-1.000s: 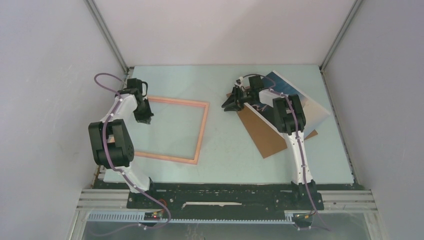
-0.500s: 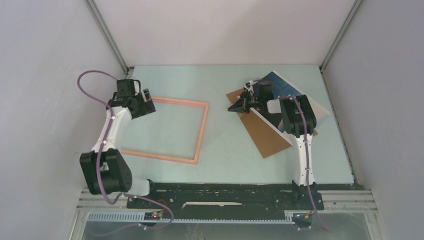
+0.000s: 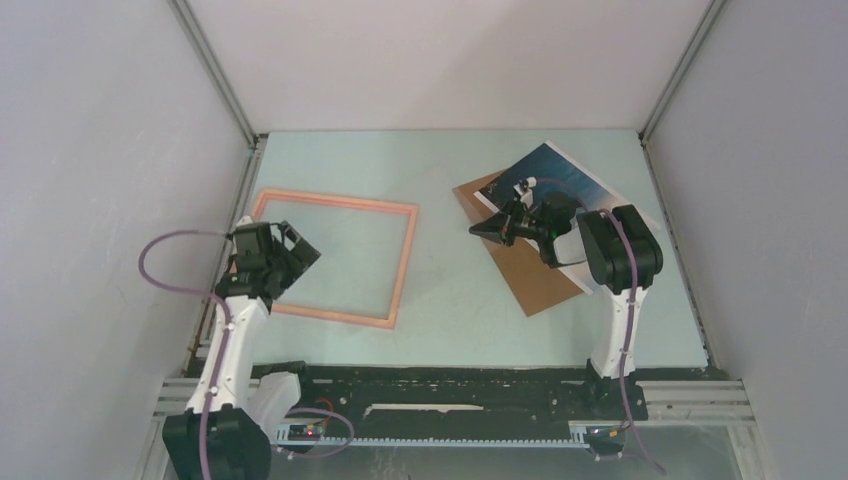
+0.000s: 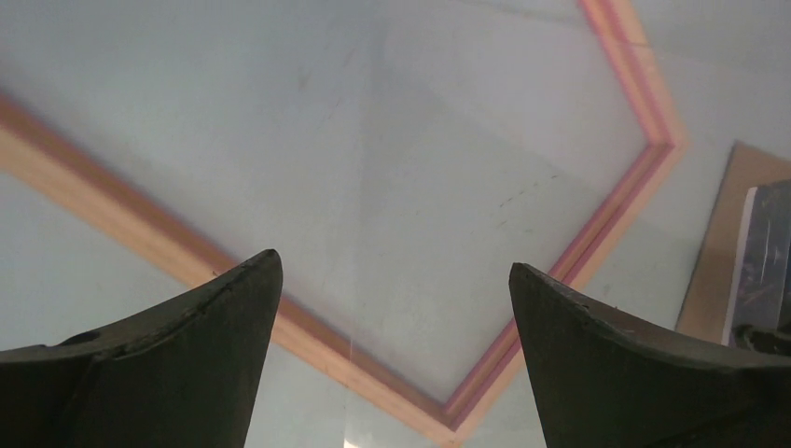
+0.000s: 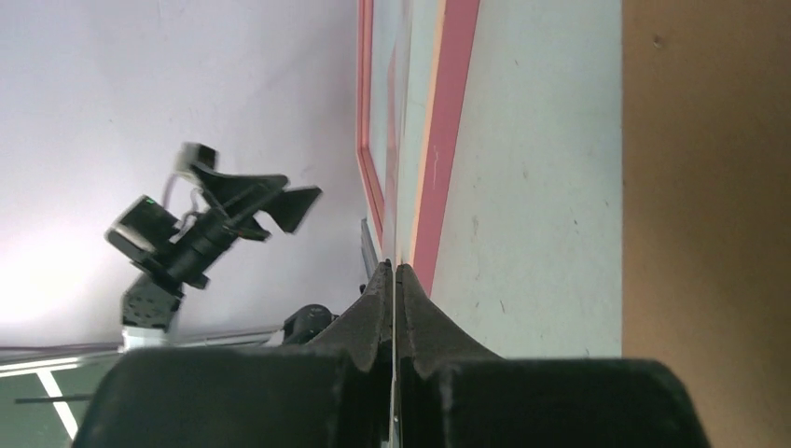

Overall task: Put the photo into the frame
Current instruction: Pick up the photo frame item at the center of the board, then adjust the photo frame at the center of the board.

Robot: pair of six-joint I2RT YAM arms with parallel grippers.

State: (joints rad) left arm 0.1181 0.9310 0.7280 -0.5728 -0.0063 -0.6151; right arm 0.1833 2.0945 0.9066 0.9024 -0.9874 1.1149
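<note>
Well, the left gripper [image 4: 393,265] hangs with its jaws spread wide and nothing between them, poised above the near left part of the frame [image 3: 340,201]. Through its wrist camera the pale table [image 3: 450,300] shows between the two dark fingers, one rail of the frame passes by the left finger, and a corner of the frame sits just below the gap. The frame, salmon-pink and thin-railed, lies flat on the left half of the table. Over on the right, the photo [image 3: 556,174] lies at an angle on a brown backing board [image 3: 530,282], its dark blue print facing up and reaching toward the far right corner, with its white border showing along the left edge. The right arm crosses over the photo's near part and hides it. The right gripper [image 5: 395,271] sits low at the left side of the board, rolled on its side and pointing toward the frame. Its fingers are pressed together with only a hairline seam between them, and whether that seam holds a paper edge cannot be told. From the right wrist camera the board fills the right side, bare table comes next, and the frame's nearest rail runs beyond the fingertips, apart from the photo.
</note>
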